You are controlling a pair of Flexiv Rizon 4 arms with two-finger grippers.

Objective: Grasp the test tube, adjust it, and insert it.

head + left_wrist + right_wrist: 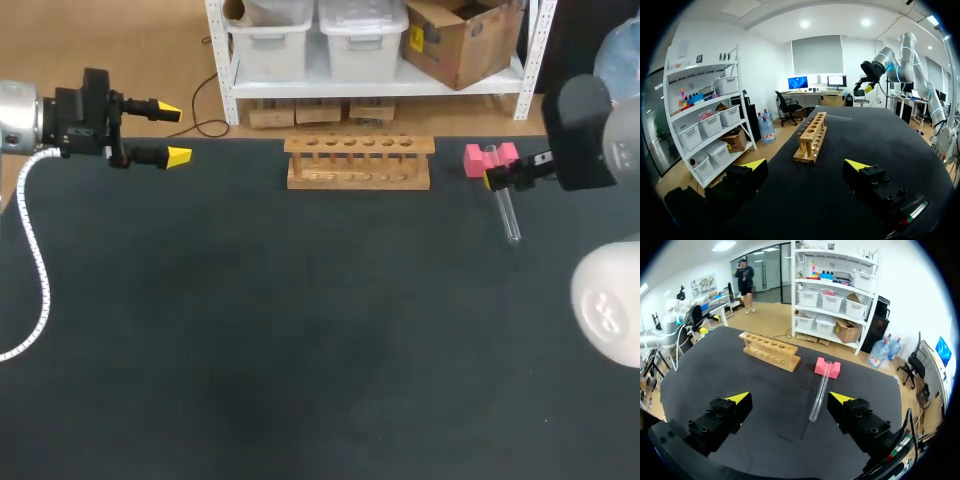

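While the test tube (820,392) lies on the black table (300,330), its mouth propped on the pink block (827,368) right of the wooden rack (359,162), the right gripper (790,398) hangs over it, fingers spread and gripping nothing. The left gripper (172,133), near the table's far left corner, is likewise spread and empty.

Clear test tube (509,216) lying, mouth on pink block (478,158) (wooden rack (359,163) nearby).

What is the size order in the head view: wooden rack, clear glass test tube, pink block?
1. wooden rack: clearly largest.
2. clear glass test tube and pink block: tube longer, block wider, so unranked.
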